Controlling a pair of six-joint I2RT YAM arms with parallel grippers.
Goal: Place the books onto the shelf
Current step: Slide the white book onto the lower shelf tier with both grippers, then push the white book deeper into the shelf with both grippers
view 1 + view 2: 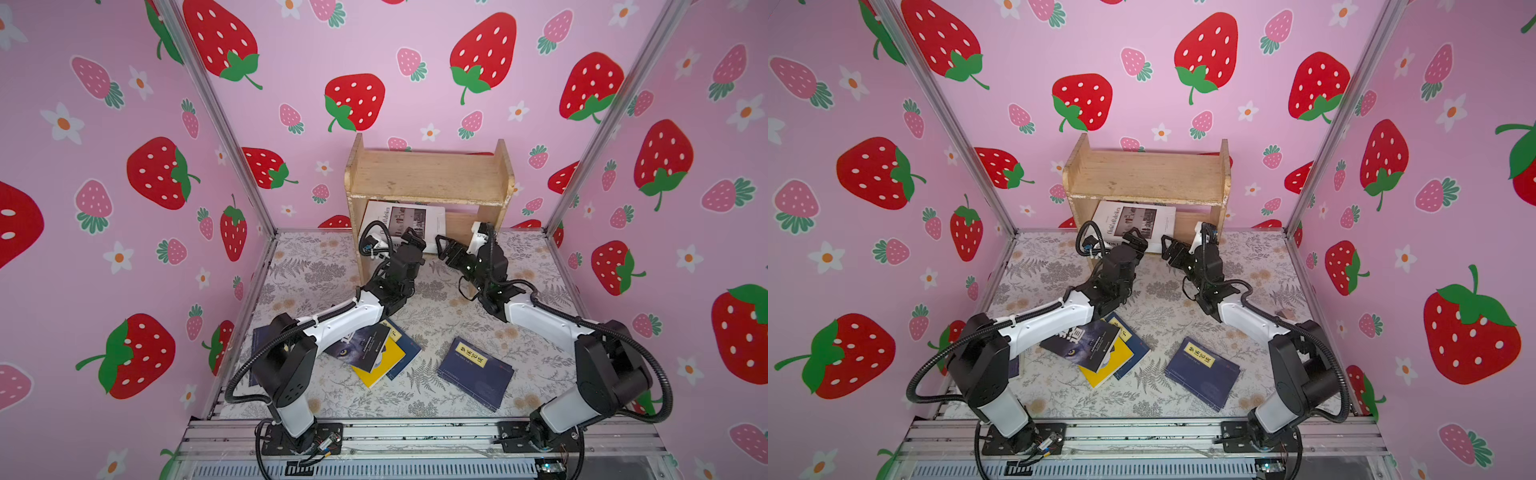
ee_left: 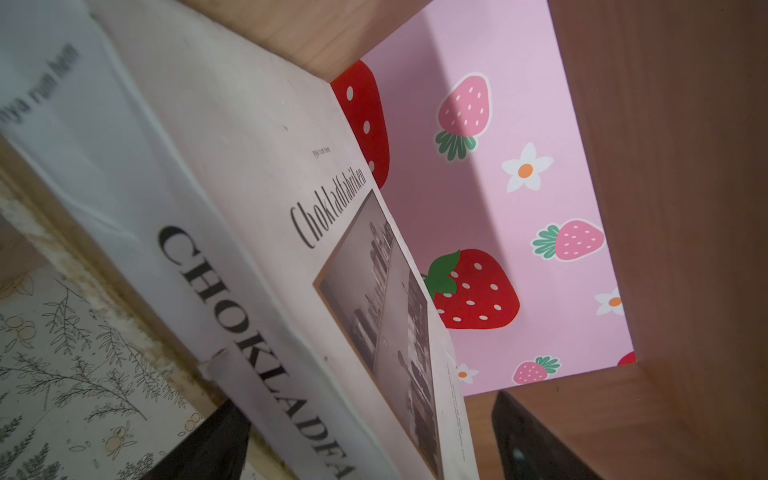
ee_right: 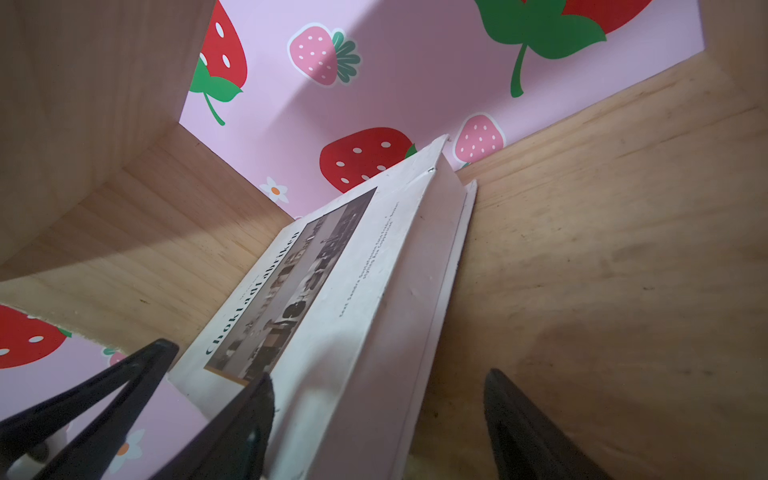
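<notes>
The wooden shelf [image 1: 428, 174] stands at the back of the floral-patterned table [image 1: 536, 266], against the strawberry wall, and its top tier is bare. The white "Chokladfabriken" book [image 1: 405, 218] is in the lower tier. It sits tilted, neither upright nor flat, with its photo cover facing out toward the front and its spine along the bottom edge in both top views. Both arms reach to the front of that tier. The left gripper [image 1: 411, 237] is at the book's near end with its jaws spread wide. In the left wrist view one finger [image 2: 216, 440] sits just beside the spine and the other [image 2: 536, 440] stands clear of the cover's edge, so it has hold of nothing. The right gripper [image 1: 444, 245] is also spread wide and straddles the book's thickness. One finger [image 3: 241, 424] is at the cover and the other [image 3: 528, 432] is apart from the book over bare wood — it holds nothing either. The remaining books lie flat nearer the front of the table: a wolf-face book [image 1: 361, 345] on top of a yellow book [image 1: 384, 363] and a navy book [image 1: 407, 345], and a second navy book with a yellow label [image 1: 473, 370] lying by itself to their right.
</notes>
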